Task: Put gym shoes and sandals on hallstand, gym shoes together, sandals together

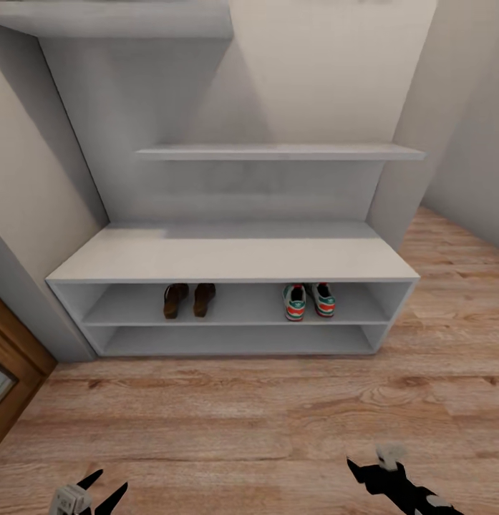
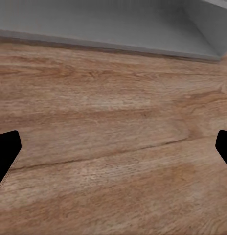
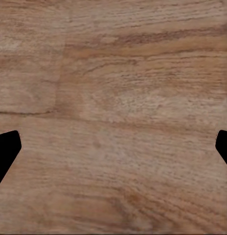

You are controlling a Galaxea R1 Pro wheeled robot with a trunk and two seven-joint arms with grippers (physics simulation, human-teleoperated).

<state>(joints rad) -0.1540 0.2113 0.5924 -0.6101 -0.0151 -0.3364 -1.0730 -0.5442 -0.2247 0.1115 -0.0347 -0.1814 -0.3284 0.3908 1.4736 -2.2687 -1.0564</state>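
Gym shoes [image 1: 308, 300] sit side by side on the shoe rack's [image 1: 235, 257] upper shelf toward its right end, with the sandals [image 1: 188, 300] paired nearer its left. Both the left gripper [image 1: 99, 489] and right gripper [image 1: 371, 468] hang spread and empty over the floor [image 1: 242, 408] in front of the rack.

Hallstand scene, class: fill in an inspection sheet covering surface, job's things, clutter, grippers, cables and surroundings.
Surface: wood-plank corridor floor, bare in front of the rack.
Job's things: two sandals side by side on the upper open tier of the hallstand; two gym shoes side by side on the same tier, further right.
Clutter: nothing seen.
Grippers: left gripper and right gripper low over the floor, fingers spread, holding nothing.
Cables: nothing seen.
Surroundings: wall shelf, pale walls, brown door at left.
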